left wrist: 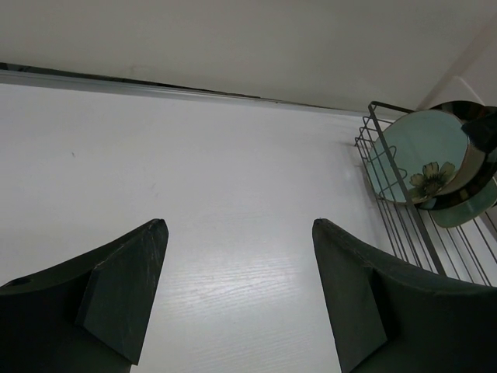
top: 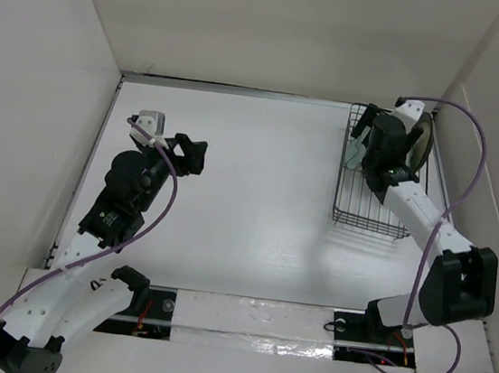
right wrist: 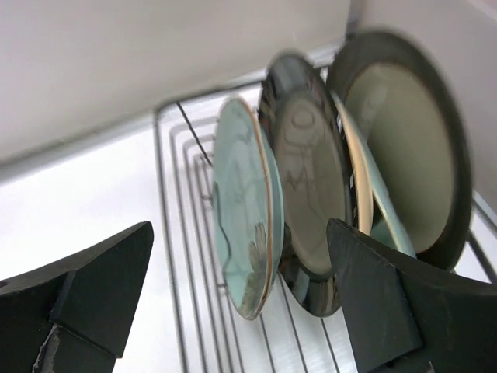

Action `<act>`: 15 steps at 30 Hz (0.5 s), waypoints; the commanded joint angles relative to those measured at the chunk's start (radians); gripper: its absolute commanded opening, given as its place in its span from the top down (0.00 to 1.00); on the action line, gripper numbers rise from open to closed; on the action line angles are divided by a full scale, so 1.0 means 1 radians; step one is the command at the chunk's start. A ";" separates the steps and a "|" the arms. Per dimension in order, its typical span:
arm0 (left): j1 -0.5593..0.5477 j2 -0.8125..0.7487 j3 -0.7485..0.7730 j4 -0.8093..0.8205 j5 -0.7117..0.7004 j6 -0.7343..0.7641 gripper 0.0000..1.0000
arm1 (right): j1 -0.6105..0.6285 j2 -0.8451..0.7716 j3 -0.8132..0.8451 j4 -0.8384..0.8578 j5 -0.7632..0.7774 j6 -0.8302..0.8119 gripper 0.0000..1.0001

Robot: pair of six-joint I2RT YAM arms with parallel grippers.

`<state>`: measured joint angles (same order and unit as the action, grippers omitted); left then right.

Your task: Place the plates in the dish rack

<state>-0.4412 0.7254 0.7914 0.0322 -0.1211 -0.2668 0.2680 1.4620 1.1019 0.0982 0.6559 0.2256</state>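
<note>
The black wire dish rack [top: 360, 214] stands at the far right of the table. Several plates stand on edge in its far end. In the right wrist view the teal round plate with a dark flower [right wrist: 245, 233] is nearest, then a dark glossy-backed plate [right wrist: 307, 194], a cream plate edge [right wrist: 356, 183] and a dark-rimmed cream plate [right wrist: 408, 140]. My right gripper [right wrist: 241, 264] is open, its jaws apart around the teal plate without touching it. My left gripper [left wrist: 237, 225] is open and empty over bare table at the left; the teal plate [left wrist: 423, 155] shows far right.
White walls enclose the table on the left, back and right; the rack [left wrist: 373, 140] sits close to the right wall. The near half of the rack [top: 370, 206] holds no plates. The left arm [top: 131, 190] stretches along the left side.
</note>
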 commanded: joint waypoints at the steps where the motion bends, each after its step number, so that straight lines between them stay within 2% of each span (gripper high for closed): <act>1: 0.002 -0.009 -0.001 0.035 -0.011 0.000 0.27 | 0.020 -0.129 -0.004 0.069 -0.044 0.037 0.01; 4: 0.002 -0.014 -0.006 0.040 -0.034 0.000 0.27 | 0.045 -0.247 -0.042 0.096 -0.183 0.089 0.01; 7: 0.002 -0.036 -0.003 0.040 -0.028 0.000 0.27 | 0.083 -0.340 -0.083 0.201 -0.425 0.145 0.10; 9: 0.002 -0.056 -0.018 0.060 -0.038 0.001 0.27 | 0.114 -0.370 -0.119 0.285 -0.592 0.168 0.24; 10: 0.002 -0.076 -0.023 0.064 -0.046 0.005 0.27 | 0.152 -0.377 -0.129 0.311 -0.643 0.181 0.42; 12: 0.002 -0.092 -0.029 0.074 -0.045 0.005 0.27 | 0.195 -0.374 -0.149 0.374 -0.782 0.199 0.91; 13: 0.002 -0.106 -0.029 0.077 -0.042 0.005 0.27 | 0.218 -0.364 -0.151 0.388 -0.829 0.205 0.98; 15: 0.002 -0.116 -0.038 0.090 -0.045 0.009 0.27 | 0.287 -0.309 -0.149 0.405 -0.918 0.213 1.00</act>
<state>-0.4412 0.6353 0.7612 0.0448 -0.1516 -0.2668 0.4919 1.0969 0.9680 0.4015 -0.0055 0.3996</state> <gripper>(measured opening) 0.731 0.013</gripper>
